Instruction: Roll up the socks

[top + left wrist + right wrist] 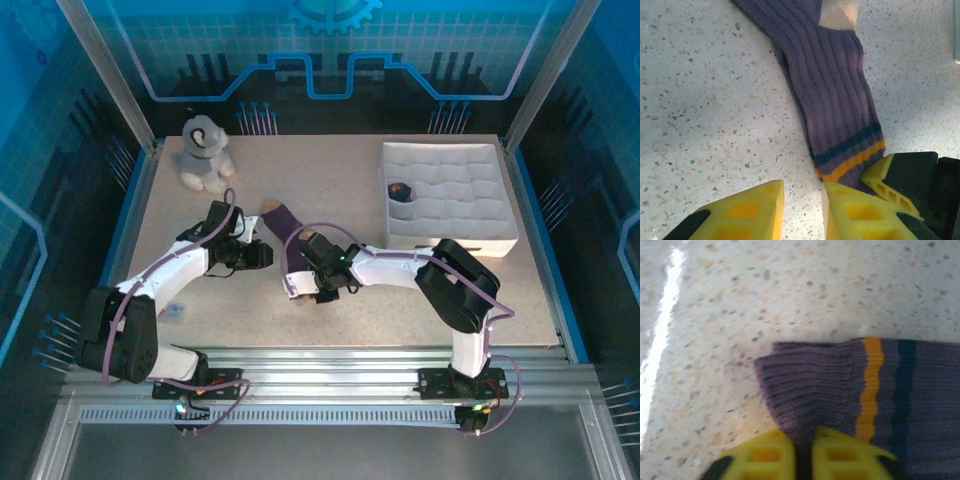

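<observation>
— Between the two arms, mid-worktop, lies the sock: cuff toward the bases, foot pointing away. Who has it?

— The right hand. Its fingers are together, clamped on the cuff's edge. The left hand sits just beside the cuff on its left, fingers slightly apart with nothing between them.

— So the roll would run along the long axis, from cuff to foot?

— I'd judge so, and the right hand is the nearer one. I can read no brand or writing anywhere.
</observation>
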`<action>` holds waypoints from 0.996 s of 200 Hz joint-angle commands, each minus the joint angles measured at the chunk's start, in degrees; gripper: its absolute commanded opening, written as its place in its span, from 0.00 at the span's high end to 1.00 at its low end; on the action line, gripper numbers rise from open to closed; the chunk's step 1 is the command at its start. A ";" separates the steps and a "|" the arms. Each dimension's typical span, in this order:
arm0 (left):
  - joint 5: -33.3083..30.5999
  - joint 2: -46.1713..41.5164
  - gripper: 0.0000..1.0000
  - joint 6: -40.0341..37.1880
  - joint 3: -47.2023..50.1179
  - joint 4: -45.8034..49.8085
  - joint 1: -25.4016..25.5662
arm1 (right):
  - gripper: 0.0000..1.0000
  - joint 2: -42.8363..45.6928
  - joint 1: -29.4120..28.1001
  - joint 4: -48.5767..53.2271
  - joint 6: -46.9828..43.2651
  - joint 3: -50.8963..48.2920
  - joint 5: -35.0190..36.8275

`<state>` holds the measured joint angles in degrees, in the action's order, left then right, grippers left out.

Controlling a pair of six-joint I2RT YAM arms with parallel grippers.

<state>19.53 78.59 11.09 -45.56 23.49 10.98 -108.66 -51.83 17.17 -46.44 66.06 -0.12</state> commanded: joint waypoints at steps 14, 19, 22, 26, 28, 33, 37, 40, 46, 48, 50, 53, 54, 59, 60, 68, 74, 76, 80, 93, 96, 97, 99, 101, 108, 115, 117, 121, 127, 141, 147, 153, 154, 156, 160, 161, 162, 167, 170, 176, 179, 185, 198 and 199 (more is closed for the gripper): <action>5.11 -7.42 0.73 -8.19 5.85 -5.84 -0.44 | 1.00 -3.02 2.35 9.66 2.98 4.65 -2.69; 6.29 -8.56 0.73 -9.15 7.07 -7.61 -0.31 | 1.00 -2.85 3.02 10.95 3.27 5.11 -4.43; 6.91 -9.19 0.72 -9.58 7.79 -8.70 -0.16 | 1.00 -2.79 3.48 11.74 3.48 5.43 -5.59; 7.59 -10.22 0.72 -10.08 8.82 -10.25 0.10 | 1.00 -2.66 4.01 12.86 3.72 5.87 -6.92; 7.86 -10.67 0.72 -10.44 9.28 -10.82 0.27 | 1.00 -2.67 4.26 13.34 3.83 6.08 -7.59; 8.23 -11.76 0.71 -10.79 10.18 -12.61 0.85 | 1.00 -2.61 4.87 14.78 4.18 6.60 -9.09; 8.18 -12.45 0.71 -11.65 10.19 -12.44 1.34 | 1.00 -2.73 5.40 15.90 4.42 7.06 -10.17; 8.34 -13.01 0.71 -12.35 10.41 -12.87 1.85 | 1.00 -2.79 5.80 16.68 4.51 7.40 -10.93; 8.64 -13.99 0.70 -13.78 10.79 -13.63 2.88 | 1.00 -2.87 6.56 18.28 4.82 7.99 -12.25; 8.70 -14.25 0.70 -14.14 10.96 -13.90 3.29 | 1.00 -2.94 6.74 18.68 4.94 8.20 -12.64; 8.75 -14.54 0.70 -14.73 11.12 -14.21 3.73 | 1.00 -3.06 7.03 19.17 5.01 8.36 -13.00; 8.70 -15.00 0.70 -15.45 11.32 -14.82 4.35 | 1.00 -3.05 7.35 19.83 5.22 8.56 -13.57; 8.65 -15.15 0.70 -15.69 11.43 -14.98 4.59 | 1.00 -3.09 7.44 20.05 5.26 8.65 -13.80; 8.30 -15.79 0.69 -16.93 11.82 -15.78 5.91 | 1.00 -3.21 8.10 20.97 5.58 9.01 -14.81; 8.18 -15.94 0.69 -17.26 11.90 -15.94 6.16 | 1.00 -3.22 8.22 21.11 5.66 9.00 -15.08; 7.51 -16.92 0.68 -19.48 12.76 -17.79 8.66 | 1.00 -3.22 9.25 22.43 6.17 9.53 -17.07; 6.74 -17.67 0.67 -21.09 13.64 -19.58 10.81 | 1.00 -3.42 10.03 23.74 6.53 10.09 -18.28; 6.40 -17.87 0.67 -21.70 13.96 -20.18 11.34 | 1.00 -3.45 10.36 24.17 6.58 10.28 -18.87; 5.63 -18.47 0.67 -22.98 14.55 -21.32 13.14 | 1.00 -3.62 10.90 25.09 6.77 10.74 -19.95; 3.04 -19.64 0.65 -27.60 16.59 -25.13 18.26 | 1.00 -4.22 12.86 28.37 7.57 12.24 -23.39; 2.12 -19.84 0.64 -28.44 17.24 -26.05 19.39 | 1.00 -4.34 13.17 28.98 7.66 12.54 -24.14; 1.84 -19.90 0.63 -28.86 17.43 -26.35 19.58 | 1.00 -4.35 13.30 29.24 7.67 12.62 -24.36; 1.19 -19.95 0.63 -29.51 17.74 -27.01 20.43 | 1.00 -4.41 13.57 29.59 7.74 12.78 -24.68; 0.46 -20.03 0.62 -30.09 18.02 -27.60 21.17 | 1.00 -4.46 13.73 29.92 7.85 12.89 -25.02; -2.36 -19.97 0.59 -31.49 18.92 -29.59 23.23 | 1.00 -4.50 14.32 30.74 8.01 13.12 -25.82; -4.45 -19.57 0.58 -32.39 19.22 -30.86 24.60 | 1.00 -4.31 14.85 31.22 8.15 13.13 -26.29; -4.97 -19.38 0.58 -32.50 19.16 -30.93 24.94 | 1.00 -4.31 14.95 31.29 8.23 13.08 -26.50; -5.77 -19.02 0.57 -32.68 18.99 -31.06 25.39 | 1.00 -4.15 15.26 31.47 8.13 13.00 -26.77; -6.54 -18.32 0.57 -33.20 18.71 -31.26 25.97 | 1.00 -4.03 15.57 31.68 8.19 12.89 -27.24; -8.22 -16.65 0.56 -35.20 18.75 -32.70 27.87 | 1.00 -3.85 16.64 32.50 8.20 12.86 -28.85; -9.06 -15.82 0.55 -35.94 18.58 -33.20 28.68 | 1.00 -3.86 17.11 32.87 8.12 12.86 -29.58; -9.95 -14.91 0.55 -36.47 18.28 -33.48 29.35 | 1.00 -3.80 17.63 33.26 8.14 12.95 -30.42; -10.08 -14.76 0.55 -36.57 18.25 -33.49 29.53 | 1.00 -3.77 17.68 33.32 8.13 12.99 -30.53; -10.42 -14.51 0.55 -36.75 18.12 -33.57 29.77 | 1.00 -3.80 17.78 33.47 8.16 13.03 -30.77; -11.02 -13.88 0.55 -37.11 17.98 -33.85 30.20 | 1.00 -3.76 18.16 33.86 8.08 13.10 -31.14; -11.14 -13.71 0.55 -37.20 17.93 -33.94 30.35 | 1.00 -3.76 18.25 33.92 8.05 13.12 -31.29; -11.20 -13.54 0.55 -37.33 17.86 -34.03 30.43 | 1.00 -3.75 18.30 34.00 8.04 13.12 -31.40; -12.00 -12.81 0.54 -37.81 17.75 -34.47 30.96 | 1.00 -3.80 18.58 34.33 8.03 13.29 -31.95; -12.35 -12.36 0.54 -38.05 17.64 -34.68 31.27 | 1.00 -3.84 18.83 34.57 8.11 13.37 -32.17; -12.94 -11.43 0.54 -38.60 17.38 -35.20 31.64 | 1.00 -3.76 19.23 34.89 8.13 13.47 -32.78; -13.01 -10.89 0.54 -38.73 17.17 -35.40 31.75 | 1.00 -3.75 19.35 35.02 8.14 13.48 -33.05; -13.11 -9.78 0.54 -39.16 16.65 -35.52 31.95 | 1.00 -3.76 19.68 35.27 8.12 13.52 -33.63; -13.20 -7.44 0.54 -39.65 15.69 -36.56 32.41 | 1.00 -3.85 20.26 35.81 8.05 13.65 -34.62; -13.20 -7.24 0.54 -39.70 15.64 -36.75 32.42 | 1.00 -3.89 20.27 35.87 8.04 13.65 -34.65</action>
<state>8.91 68.10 -24.77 -27.31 -9.52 42.52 -112.14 -32.88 49.10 -38.74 78.13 -29.67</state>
